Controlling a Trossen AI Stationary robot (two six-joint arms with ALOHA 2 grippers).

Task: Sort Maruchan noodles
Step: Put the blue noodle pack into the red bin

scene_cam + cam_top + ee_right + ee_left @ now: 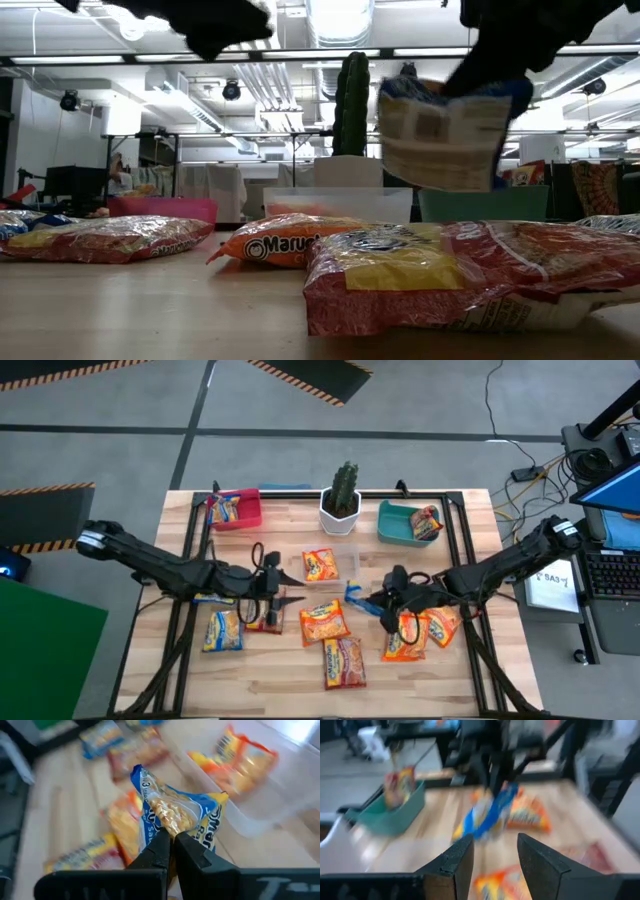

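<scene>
A blue-and-yellow Maruchan packet (175, 820) hangs clamped in the right gripper (172, 845), beside the clear bin (335, 560). The left gripper (492, 857), fingers apart, hovers across the bin.

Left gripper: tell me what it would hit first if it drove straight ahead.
Probably the blue-and-yellow noodle packet hanging from the right gripper. The open left gripper points right at it, though depth is unclear.

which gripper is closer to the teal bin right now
The right one. The right gripper, shut on a blue and yellow noodle packet, sits just below the teal bin in the overhead view. The left gripper, open, sits farther off toward the table's left.
</scene>
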